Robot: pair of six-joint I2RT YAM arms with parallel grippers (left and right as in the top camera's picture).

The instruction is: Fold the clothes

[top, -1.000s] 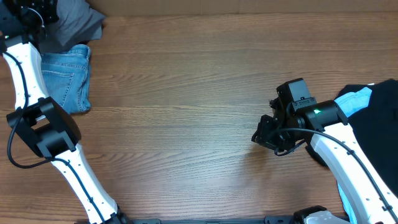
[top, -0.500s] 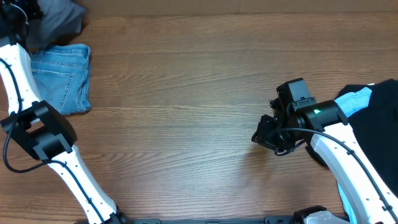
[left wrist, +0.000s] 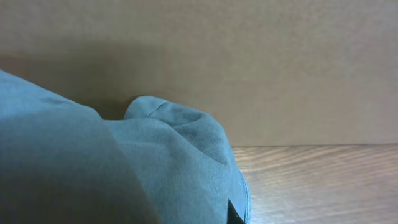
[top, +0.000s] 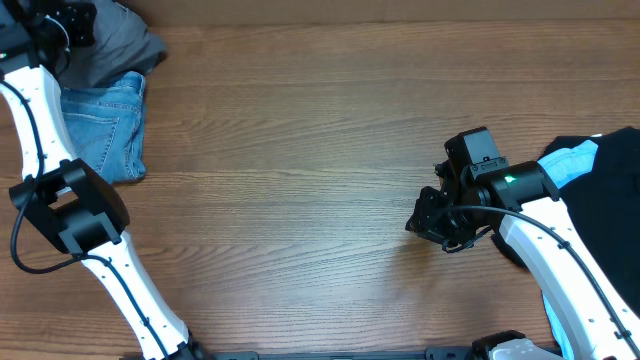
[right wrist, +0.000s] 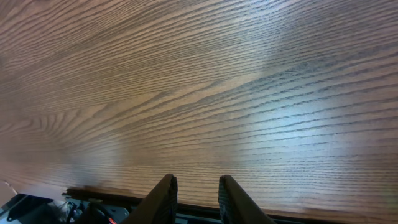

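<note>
**Left arm.** I find the left gripper (top: 82, 20) at the far left corner of the table (top: 300, 150). Its jaws are closed on a fold of the grey shorts (top: 125, 45). In the left wrist view the cloth (left wrist: 174, 155) fills the lower left of the frame and buries the fingers. I see only a small dark tip at the bottom edge, so I judge the hold from the bunched cloth pressed against the camera. The shorts hang from this gripper, held up above the table. One rounded seamed fold stands up, and its edge shows against the wood just to the right.

**Adjacent item.** The light-blue denim garment (top: 105, 125) lies flat just nearside of the grey shorts, touching them or slightly overlapped by them. The white link of the left arm crosses its left edge.

**Right arm.** The right gripper (top: 430, 215) hangs over bare wood right of centre. In the right wrist view its fingers (right wrist: 163, 199) stand slightly apart and parallel. Nothing lies between them, and only wood grain (right wrist: 217, 74) shows beyond.

**Right-hand pile.** The black garment (top: 610, 190) lies at the right edge of the table, behind this gripper's wrist and well apart from its fingertips. A sky-blue garment (top: 570, 160) shows at the pile's left border, beside the arm. Less than half the width of the table separates this gripper from the grey shorts.
</note>
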